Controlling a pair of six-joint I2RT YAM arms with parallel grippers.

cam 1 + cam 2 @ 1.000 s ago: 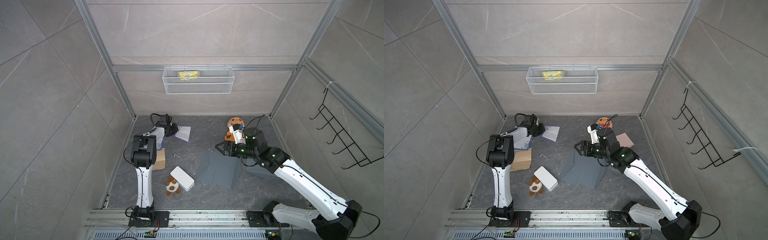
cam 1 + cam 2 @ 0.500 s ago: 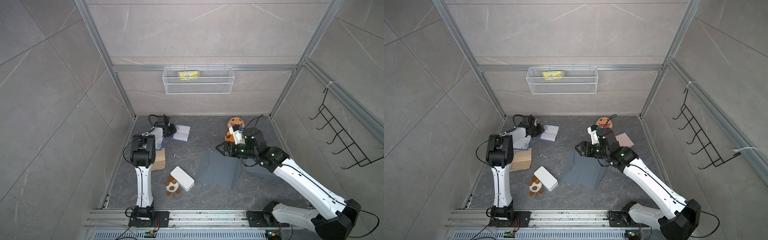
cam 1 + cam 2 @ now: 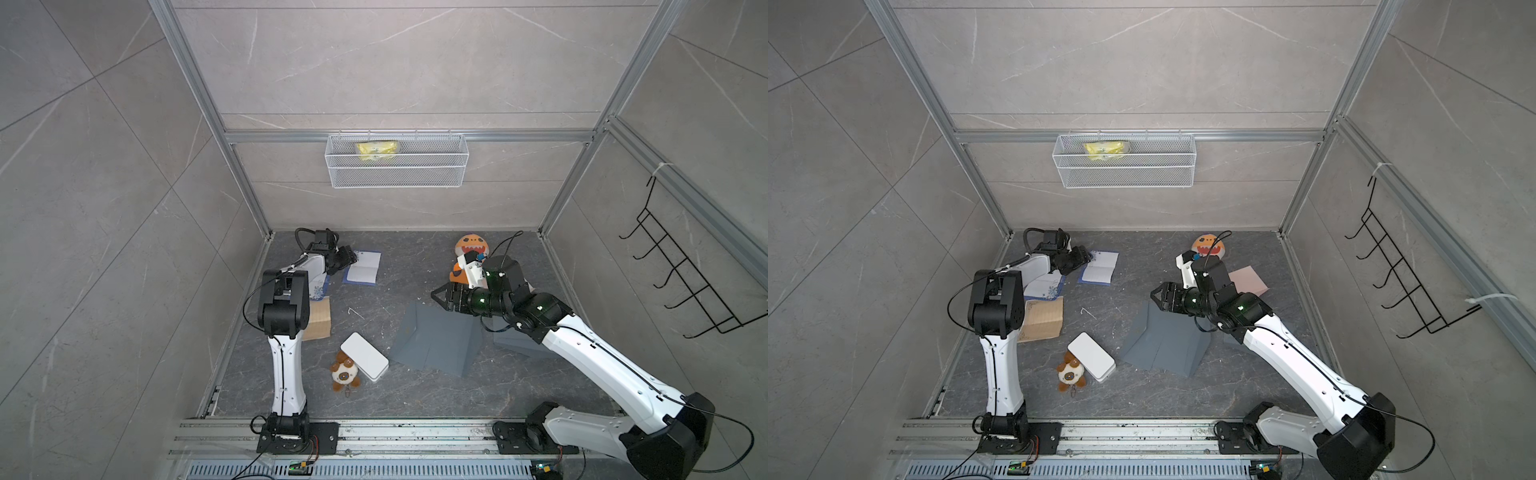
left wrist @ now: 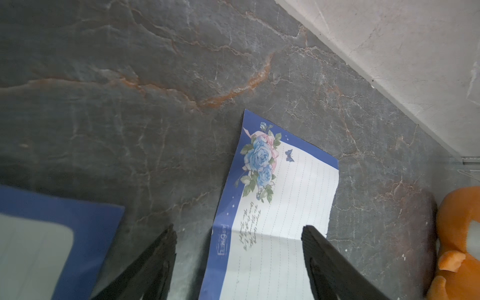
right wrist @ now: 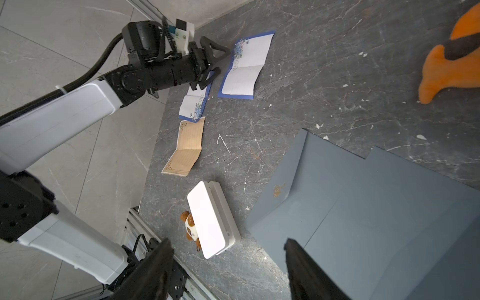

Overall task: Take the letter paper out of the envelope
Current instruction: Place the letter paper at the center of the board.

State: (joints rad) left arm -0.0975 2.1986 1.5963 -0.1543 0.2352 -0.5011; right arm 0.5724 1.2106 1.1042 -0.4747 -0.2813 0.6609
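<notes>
The letter paper (image 3: 363, 268) (image 3: 1099, 269), white with a blue border and blue roses, lies unfolded on the dark floor at the back left. My left gripper (image 3: 347, 255) (image 4: 237, 230) is open at its left edge. The sheet (image 4: 280, 207) lies below the gap between the fingers, gripped by neither. The grey envelope (image 3: 436, 338) (image 3: 1163, 338) lies opened out at the centre right. My right gripper (image 3: 438, 296) (image 5: 228, 242) hovers open over the envelope's (image 5: 363, 207) back corner, holding nothing.
A second blue-bordered sheet (image 3: 318, 286) and a tan sheet (image 3: 318, 320) lie beside the left arm. A white box (image 3: 364, 356) rests on a plush dog (image 3: 345, 374). An orange plush (image 3: 471, 245), a pink sheet (image 3: 1248, 280) and another grey envelope (image 3: 515, 343) sit around the right arm.
My left gripper's jaws have gone from shut to wide apart, letting go of the letter paper, which now rests on the floor. The right arm has barely moved.
</notes>
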